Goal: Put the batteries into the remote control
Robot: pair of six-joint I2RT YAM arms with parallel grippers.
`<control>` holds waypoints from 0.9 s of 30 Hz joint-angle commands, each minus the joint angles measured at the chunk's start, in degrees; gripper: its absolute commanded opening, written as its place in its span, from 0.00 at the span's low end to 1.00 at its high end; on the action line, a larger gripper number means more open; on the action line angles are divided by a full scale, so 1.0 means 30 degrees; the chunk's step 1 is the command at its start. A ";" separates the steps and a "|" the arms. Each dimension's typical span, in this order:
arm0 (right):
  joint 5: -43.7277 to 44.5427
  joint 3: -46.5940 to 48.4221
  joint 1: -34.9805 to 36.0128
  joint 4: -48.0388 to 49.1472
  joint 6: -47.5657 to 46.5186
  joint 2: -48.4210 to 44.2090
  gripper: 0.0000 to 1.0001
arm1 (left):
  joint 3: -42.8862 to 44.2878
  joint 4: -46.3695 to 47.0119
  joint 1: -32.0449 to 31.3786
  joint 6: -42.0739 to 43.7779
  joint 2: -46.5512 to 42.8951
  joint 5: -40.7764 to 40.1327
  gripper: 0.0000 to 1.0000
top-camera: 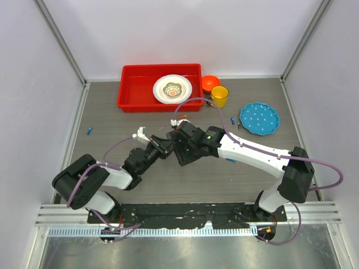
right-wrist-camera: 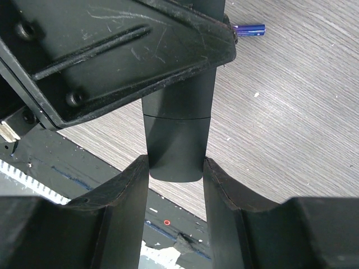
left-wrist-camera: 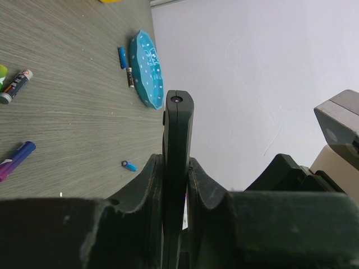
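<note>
The remote control (left-wrist-camera: 178, 134) is a slim black bar held edge-on between the jaws of my left gripper (left-wrist-camera: 176, 163), which is shut on it above the table. In the right wrist view the remote's rounded end (right-wrist-camera: 175, 147) sits between the fingers of my right gripper (right-wrist-camera: 175, 163), which press on both its sides. In the top view the left gripper (top-camera: 163, 147) and right gripper (top-camera: 181, 148) meet at the table's middle and hide the remote. Loose batteries lie on the table: a purple one (left-wrist-camera: 15, 159), a red and black one (left-wrist-camera: 15, 86), and small blue ones (left-wrist-camera: 129, 166) (left-wrist-camera: 122, 57).
A teal plate (top-camera: 259, 118) lies at the right with batteries (top-camera: 233, 120) beside it. A red bin (top-camera: 134, 92) holding a white plate (top-camera: 173, 88) stands at the back, with an orange bowl (top-camera: 210, 83) and a yellow cup (top-camera: 219, 96). A blue battery (top-camera: 89, 130) lies far left.
</note>
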 commanded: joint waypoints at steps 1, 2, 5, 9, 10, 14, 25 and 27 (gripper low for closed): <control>0.2562 0.0912 -0.0949 0.2010 -0.0131 0.0343 0.32 | 0.0483 0.5776 -0.0904 -0.0641 -0.0426 0.1958 0.00; 0.2533 0.0912 -0.0979 0.2040 -0.0131 0.0343 0.32 | 0.0483 0.5776 -0.0933 -0.0641 -0.0426 0.1929 0.00; 0.2445 0.0912 -0.1067 0.2040 -0.0160 0.0285 0.32 | 0.0483 0.5776 -0.0992 -0.0612 -0.0397 0.1871 0.00; 0.1804 0.0650 -0.1067 0.2098 -0.0306 -0.0007 0.36 | 0.0307 0.5776 -0.0963 -0.0378 -0.0455 0.1549 0.00; 0.1626 0.0562 -0.1067 0.2157 -0.0278 -0.0124 0.38 | 0.0278 0.5776 -0.0992 -0.0319 -0.0455 0.1403 0.00; 0.0835 0.0238 -0.1067 0.2245 -0.0366 -0.1177 0.51 | 0.0072 0.5776 -0.0934 0.0032 -0.0485 0.0642 0.00; -0.0513 0.0091 -0.1067 0.1571 -0.0512 -0.3346 0.64 | 0.0599 0.4460 -0.0934 0.0852 -0.0777 0.0494 0.00; -0.0748 0.0383 -0.1067 0.1542 -0.0599 -0.3814 0.64 | 0.0571 0.4051 -0.0904 0.0999 -0.1040 0.0406 0.00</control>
